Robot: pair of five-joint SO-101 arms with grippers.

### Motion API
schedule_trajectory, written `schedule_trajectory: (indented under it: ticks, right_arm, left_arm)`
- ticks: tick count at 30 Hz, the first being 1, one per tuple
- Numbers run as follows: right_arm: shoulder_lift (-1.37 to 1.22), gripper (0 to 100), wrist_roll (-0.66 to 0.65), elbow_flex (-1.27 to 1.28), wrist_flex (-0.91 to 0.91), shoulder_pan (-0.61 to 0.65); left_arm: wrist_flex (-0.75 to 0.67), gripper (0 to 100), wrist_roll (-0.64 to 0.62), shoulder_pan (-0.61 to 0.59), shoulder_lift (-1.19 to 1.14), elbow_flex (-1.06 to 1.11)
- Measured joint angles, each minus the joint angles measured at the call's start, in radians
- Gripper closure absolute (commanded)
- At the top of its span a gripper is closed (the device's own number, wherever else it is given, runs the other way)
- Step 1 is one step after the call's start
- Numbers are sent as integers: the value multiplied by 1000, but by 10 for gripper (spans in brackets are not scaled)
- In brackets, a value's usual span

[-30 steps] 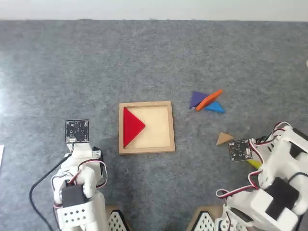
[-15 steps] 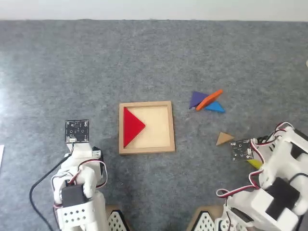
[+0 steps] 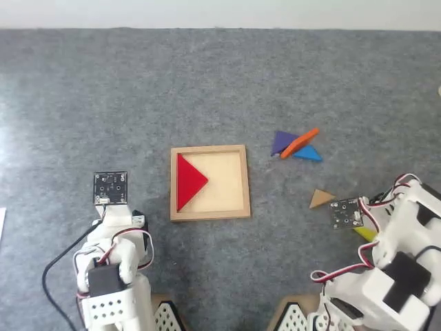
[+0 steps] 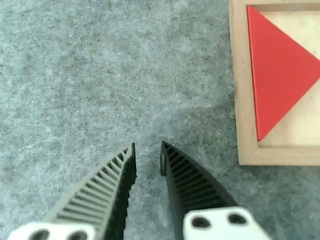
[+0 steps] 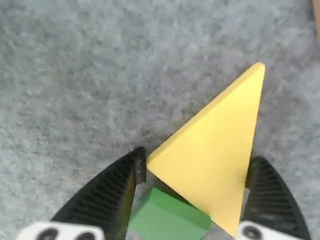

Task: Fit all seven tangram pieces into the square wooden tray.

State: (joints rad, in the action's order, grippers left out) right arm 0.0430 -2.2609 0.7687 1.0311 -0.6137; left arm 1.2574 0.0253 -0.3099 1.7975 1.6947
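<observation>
Right claw (image 5: 197, 167): spread, one finger on each side of the yellow triangle (image 5: 220, 145), fingertips right at its edges; cannot tell if they press it

Yellow triangle lies flat on the grey table (image 3: 207, 83), one point aimed away from the claw

Green piece (image 5: 170, 220) sits between the fingers too, nearer the claw's base, touching the yellow triangle's near edge

Out from the right claw in the high view: tan triangle (image 3: 320, 198) near, just ahead and to its left, flat on the table

Further ahead, a small heap: purple piece (image 3: 281, 141), orange piece (image 3: 300, 143) lying tilted across it, blue triangle (image 3: 308, 154) touching them on the side nearer the claw

Square wooden tray (image 3: 209, 216) well to the right claw's left, between the two arms

Left claw (image 4: 147, 150): fingers nearly together, narrow gap, nothing in it, tips over bare table

Tray rim (image 4: 243, 125) is near this claw, ahead and to its right, not touching

Red triangle (image 4: 280, 70) lies flat inside the tray, long edge against the wall closest to the left claw, point toward the tray's middle; the rest of the tray floor is bare wood
</observation>
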Motion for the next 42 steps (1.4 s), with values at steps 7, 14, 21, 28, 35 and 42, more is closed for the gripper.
schedule_trajectory:
  ticks: [7,14,21,28,35,42]
  right_arm:
    - [-9,708,11,-12,0,0]
    - [-6,722,38,-14,11,3]
    - [123,723,51,-9,143,32]
    - [242,723,137,-9,222,89]
    - [374,723,285,-9,307,213]
    - [503,724,519,-8,362,451]
  left_arm:
    - [0,918,0,0,0,0]
    - [0,918,0,0,0,0]
    - [0,918,0,0,0,0]
    - [0,918,0,0,0,0]
    - [0,918,0,0,0,0]
    - [0,918,0,0,0,0]
